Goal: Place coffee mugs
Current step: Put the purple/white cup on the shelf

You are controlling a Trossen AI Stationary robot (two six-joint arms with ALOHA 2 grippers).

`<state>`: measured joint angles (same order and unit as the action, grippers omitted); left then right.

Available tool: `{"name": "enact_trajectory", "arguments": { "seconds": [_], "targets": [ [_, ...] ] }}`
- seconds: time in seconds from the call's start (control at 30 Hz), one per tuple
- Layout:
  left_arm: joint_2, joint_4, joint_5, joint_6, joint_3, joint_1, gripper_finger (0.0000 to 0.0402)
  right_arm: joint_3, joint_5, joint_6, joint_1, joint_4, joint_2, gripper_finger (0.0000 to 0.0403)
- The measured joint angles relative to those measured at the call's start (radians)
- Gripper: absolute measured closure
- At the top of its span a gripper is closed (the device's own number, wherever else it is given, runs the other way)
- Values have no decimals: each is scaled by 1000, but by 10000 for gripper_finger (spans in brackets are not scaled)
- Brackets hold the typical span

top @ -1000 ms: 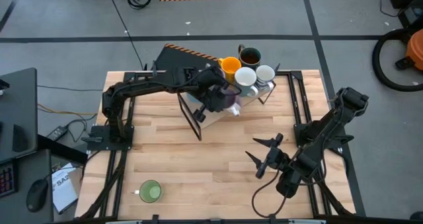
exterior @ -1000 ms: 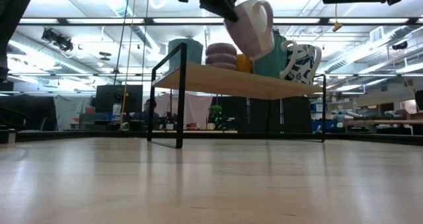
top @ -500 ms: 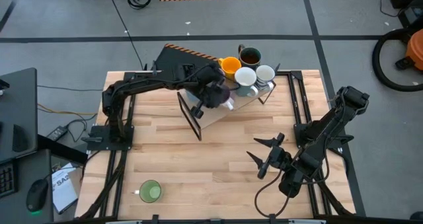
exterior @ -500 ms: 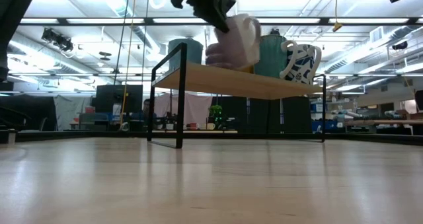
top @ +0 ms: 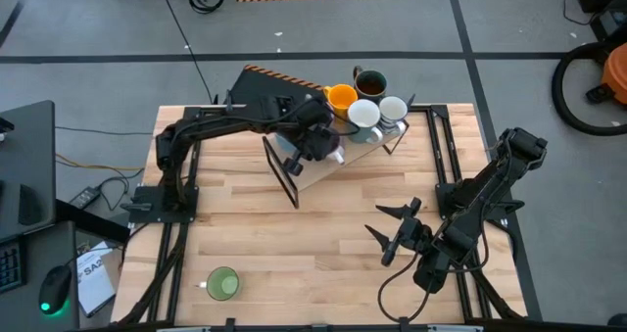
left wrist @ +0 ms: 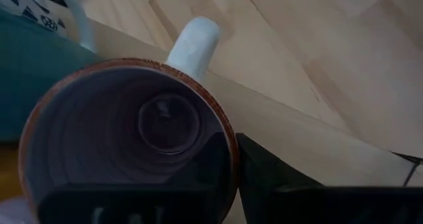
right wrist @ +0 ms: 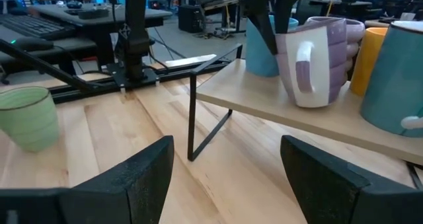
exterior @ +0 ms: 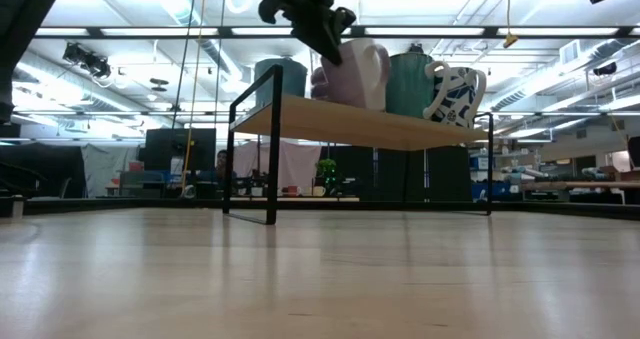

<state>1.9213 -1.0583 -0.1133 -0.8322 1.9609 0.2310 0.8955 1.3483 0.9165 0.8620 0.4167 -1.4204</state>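
the left gripper (exterior: 318, 19) is clamped on the rim of a pale purple mug (exterior: 352, 74), one finger down inside it, and the mug looks like it's sitting on or just touching the wooden shelf (exterior: 350, 126), near the shelf's front edge with its handle pointing out toward the open table (top: 323, 244). right behind it on the shelf there's another purple mug (right wrist: 350, 31), then a blue mug (exterior: 279, 79), an orange mug (top: 340, 98), a teal mug (exterior: 408, 83), a white mug with a blue leaf pattern (exterior: 456, 94) and a dark mug (top: 370, 81). if i were doing this step i'd make sure the base is flat on the shelf before letting go, spread the fingers only a little, then lift straight up so the inner finger doesn't drag the rim and tip it off the edge or into its neighbours. the green mug (top: 222, 283) sits well away from the shelf at the table's near corner, so that one isn't placed yet. the right gripper (top: 390, 236) waits with its fingers spread apart, out in front of the shelf. no brand, label or writing i can read on the mugs.
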Motion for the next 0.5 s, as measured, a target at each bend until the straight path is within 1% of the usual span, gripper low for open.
{"name": "enact_trajectory", "arguments": {
  "seconds": [0.27,0.5],
  "targets": [
    [3,17,35,-17,-2,-6,324,0,-4,0,0,-11,0,119],
    [3,58,65,-1,-2,-11,291,0,-6,-3,0,-24,0,119]
  ]
}}
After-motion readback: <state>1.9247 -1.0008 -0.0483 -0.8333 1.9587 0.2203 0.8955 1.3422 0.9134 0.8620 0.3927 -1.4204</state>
